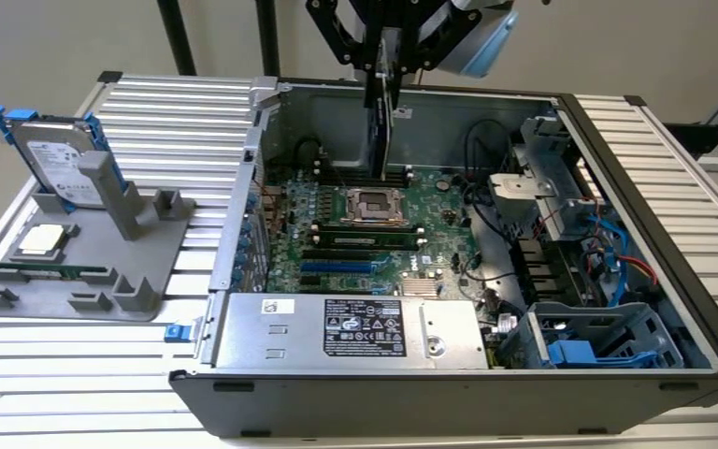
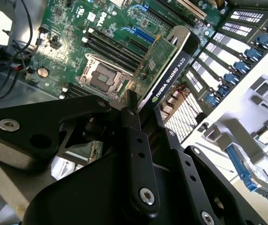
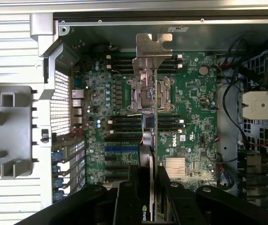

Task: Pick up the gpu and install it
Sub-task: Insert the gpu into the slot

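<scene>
Gripper (image 1: 391, 61) hangs over the open computer case (image 1: 434, 402) in the exterior view, jaws clenched on the upper edge of the gpu (image 1: 381, 126). The card hangs upright and edge-on, straight down from the jaws, with its lower end over the motherboard (image 1: 372, 224). Whether it touches the board I cannot tell. Well apart from the jaws, toward the exterior view's left, a hard drive (image 1: 63, 164) stands on a grey holder (image 1: 85, 281) outside the case.

In the second wrist view the black fingers (image 2: 133, 136) of the gripper (image 2: 145, 115) pinch the gpu (image 2: 171, 61) by both faces, green circuit board toward one jaw and black cooler toward the other. Beyond the jaws, to one side of the card, lies the processor socket (image 2: 104, 75).

In the first wrist view the gripper (image 3: 148, 187) clasps the gpu (image 3: 145, 150), which is seen edge-on and runs straight away from the jaws. Its silver end bracket (image 3: 152, 47) is at the end farthest from them. The motherboard (image 3: 190, 117) spreads to either side of the card.
</scene>
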Motion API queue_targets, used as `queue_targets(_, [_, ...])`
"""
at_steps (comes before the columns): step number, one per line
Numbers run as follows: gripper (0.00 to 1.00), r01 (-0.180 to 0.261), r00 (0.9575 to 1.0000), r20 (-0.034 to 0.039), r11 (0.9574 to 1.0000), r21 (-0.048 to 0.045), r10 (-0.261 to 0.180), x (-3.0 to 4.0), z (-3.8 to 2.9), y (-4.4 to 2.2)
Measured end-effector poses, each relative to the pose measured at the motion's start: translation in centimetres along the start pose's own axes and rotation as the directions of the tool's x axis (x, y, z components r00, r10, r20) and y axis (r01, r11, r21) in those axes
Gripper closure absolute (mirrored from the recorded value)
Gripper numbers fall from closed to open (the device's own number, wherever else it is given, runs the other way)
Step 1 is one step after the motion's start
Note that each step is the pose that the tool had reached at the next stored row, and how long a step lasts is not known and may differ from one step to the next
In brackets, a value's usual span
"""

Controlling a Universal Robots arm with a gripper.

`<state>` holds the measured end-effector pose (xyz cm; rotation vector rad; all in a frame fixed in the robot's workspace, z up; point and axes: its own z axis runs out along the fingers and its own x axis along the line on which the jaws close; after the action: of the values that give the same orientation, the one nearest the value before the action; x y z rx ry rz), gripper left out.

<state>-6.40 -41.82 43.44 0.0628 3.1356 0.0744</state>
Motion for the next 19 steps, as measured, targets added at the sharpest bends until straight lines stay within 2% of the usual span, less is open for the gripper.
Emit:
queue_targets(9, [1.00, 0.069, 0.9976, -0.0033, 0.9976, -0.0004, -0.069, 0.00, 0.00, 0.00])
queue_targets(14, [1.00, 0.112, 0.9937, -0.0053, 0.9937, -0.0008, -0.112, 0.00, 0.00, 0.00])
queue_targets(19, [1.00, 0.158, 0.9873, -0.0076, 0.9874, -0.0012, -0.158, 0.00, 0.00, 0.00])
